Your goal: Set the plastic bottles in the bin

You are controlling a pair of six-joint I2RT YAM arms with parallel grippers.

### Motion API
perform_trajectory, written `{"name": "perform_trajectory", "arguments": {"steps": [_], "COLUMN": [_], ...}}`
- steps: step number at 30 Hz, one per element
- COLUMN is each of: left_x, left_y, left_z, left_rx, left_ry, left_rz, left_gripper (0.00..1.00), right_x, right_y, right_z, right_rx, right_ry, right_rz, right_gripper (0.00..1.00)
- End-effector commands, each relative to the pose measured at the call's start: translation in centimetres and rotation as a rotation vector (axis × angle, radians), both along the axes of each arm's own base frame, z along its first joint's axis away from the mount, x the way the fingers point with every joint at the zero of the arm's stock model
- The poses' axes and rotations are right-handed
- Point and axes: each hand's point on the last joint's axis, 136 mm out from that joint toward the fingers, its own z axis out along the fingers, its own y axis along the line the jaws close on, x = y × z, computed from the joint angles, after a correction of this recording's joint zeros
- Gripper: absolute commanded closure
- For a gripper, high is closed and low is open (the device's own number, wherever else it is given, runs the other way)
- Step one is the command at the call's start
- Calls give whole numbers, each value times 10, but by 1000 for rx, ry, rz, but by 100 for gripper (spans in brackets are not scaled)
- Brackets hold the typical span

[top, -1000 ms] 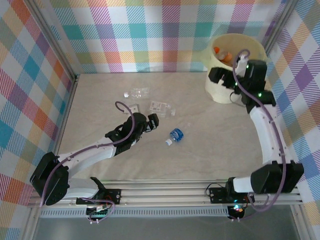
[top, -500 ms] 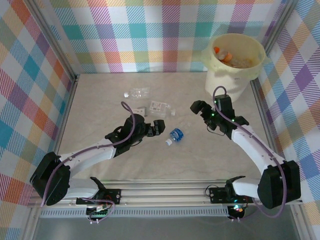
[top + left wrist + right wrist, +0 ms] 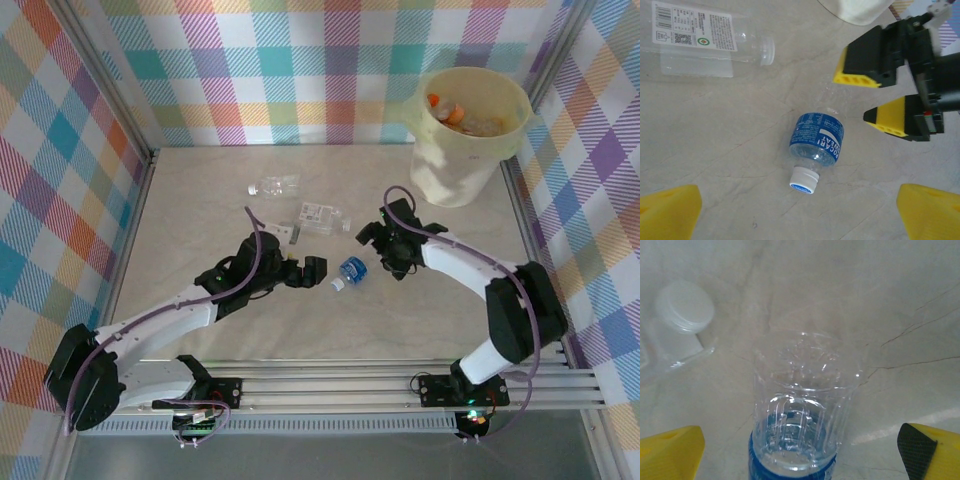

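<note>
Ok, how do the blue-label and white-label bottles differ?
The blue-label bottle wears a blue wrap and looks stubby; the white-label bottle has a white label and looks longer. The blue one's cap points toward the near edge; the white one's points right. Both are clear, capped, lying flat.

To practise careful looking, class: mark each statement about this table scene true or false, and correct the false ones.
1. The blue-labelled bottle lies on the table, between the left gripper and the right gripper. True.
2. The right gripper is shut on that bottle. False: its jaws are open and the bottle lies free on the table.
3. The bin already holds bottles. True.
4. The blue-labelled bottle's cap is red. False: it is white.
</note>
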Motion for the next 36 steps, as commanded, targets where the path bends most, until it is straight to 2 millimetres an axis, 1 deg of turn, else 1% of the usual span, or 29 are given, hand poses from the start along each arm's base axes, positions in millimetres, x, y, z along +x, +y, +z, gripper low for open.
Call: {"name": "perform_trajectory", "arguments": {"steps": [1, 7, 13, 17, 20, 22, 24, 27, 29, 32, 36], "left_x": [-3, -2, 0, 0, 1, 2, 2, 2, 3, 5, 6], "left_y": [6, 5, 2, 1, -1, -2, -3, -4, -3, -3, -5], "left_z": [-5, -8, -9, -9, -6, -4, -4, -4, -4, -3, 1], "left_rx": [18, 16, 12, 1, -15, -23, -27, -32, -34, -39, -54], "left_ry": [-9, -10, -7, -9, -16, -20, -21, -18, -18, -24, -35], "left_rz": [-4, -4, -9, -9, -8, -8, -10, -10, -5, 6, 3], "left_gripper": [0, 0, 0, 0, 0, 0, 0, 0, 0, 0, 0], "right_x": [7, 15, 19, 21, 22, 21, 22, 22, 25, 27, 28], "right_y": [7, 14, 12, 11, 14, 15, 15, 14, 15, 15, 19], "right_z": [2, -11, -23, -28, -31, -33, -34, -33, -30, -25, -19], "right_rx": [-40, -52, -87, -104, -96, -91, -87, -85, -74, -60, -13], "right_ry": [-3, -16, -6, -10, -10, -8, -11, -22, -48, -84, -128], "right_rz": [-30, -68, -96, -87, -74, -71, -73, -82, -78, -76, -76], "right_gripper": [0, 1, 3, 7, 10, 15, 18, 24, 31, 39, 46]}}
